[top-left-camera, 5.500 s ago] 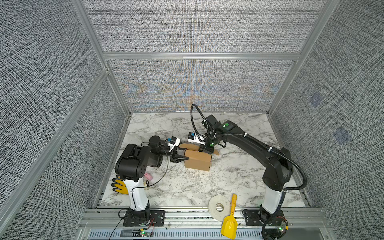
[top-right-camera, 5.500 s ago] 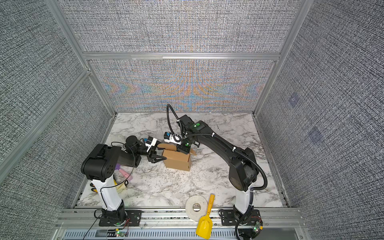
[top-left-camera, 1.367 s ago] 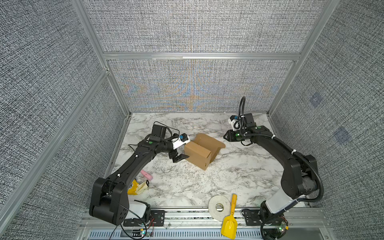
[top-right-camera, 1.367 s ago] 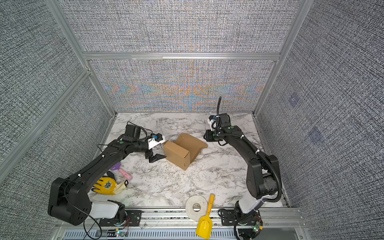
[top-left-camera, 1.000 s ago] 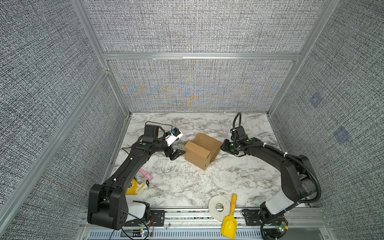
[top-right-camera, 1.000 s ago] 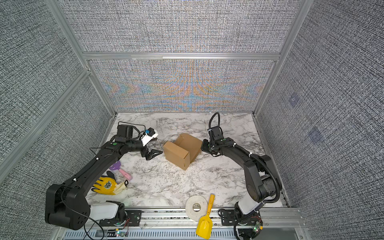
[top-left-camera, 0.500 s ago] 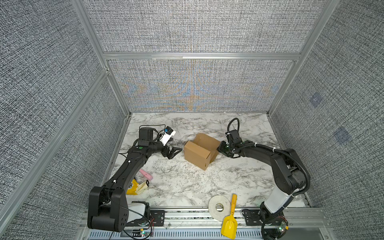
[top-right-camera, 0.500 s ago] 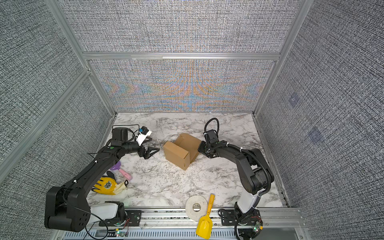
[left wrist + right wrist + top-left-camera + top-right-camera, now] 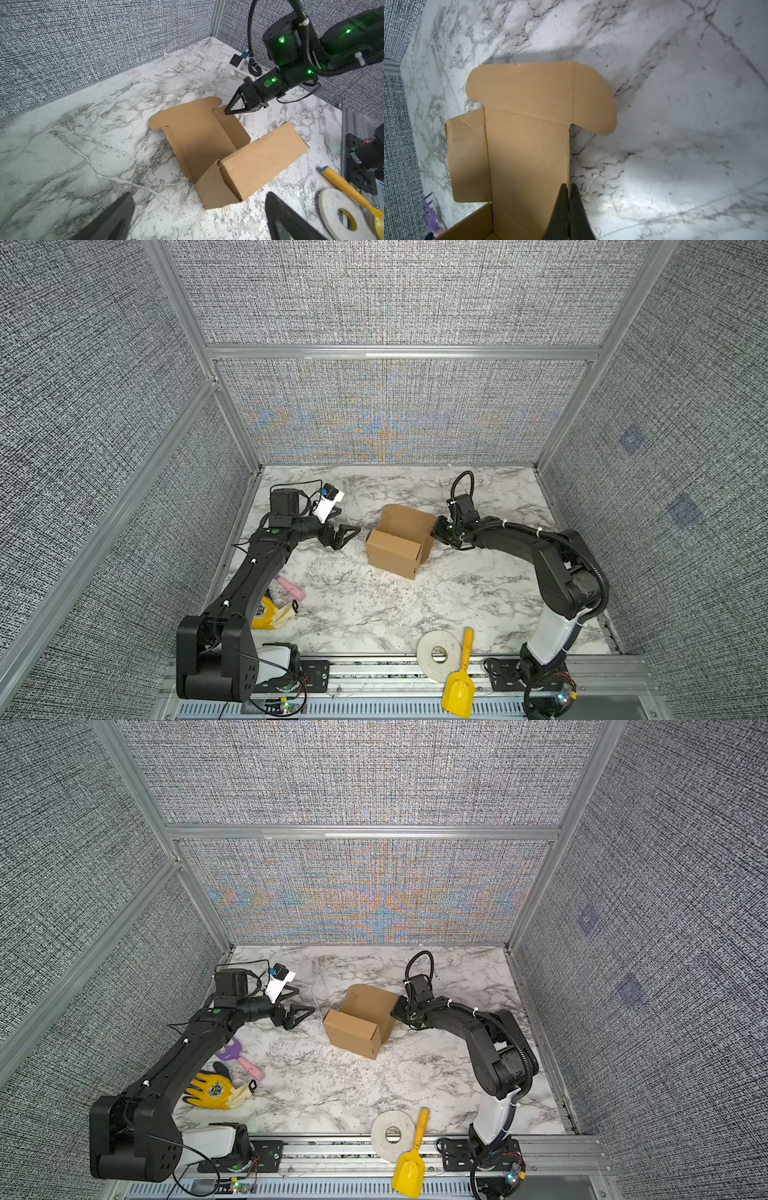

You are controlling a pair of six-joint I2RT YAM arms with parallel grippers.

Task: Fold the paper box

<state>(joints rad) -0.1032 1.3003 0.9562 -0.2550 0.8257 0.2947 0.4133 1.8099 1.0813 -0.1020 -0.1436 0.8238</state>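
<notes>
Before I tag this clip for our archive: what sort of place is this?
Likely a robot test cell: grey woven-look panels in aluminium frames enclose a marble-patterned tabletop, two black arms are mounted on a rail, and a paper box sits between them.

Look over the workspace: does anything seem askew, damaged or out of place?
The plain brown corrugated cardboard box sits skewed on the marble table, its lid open, and one side flap shows a crease. The white tape roll and yellow plastic scoop overhang the table's front edge onto the metal rail.
</notes>
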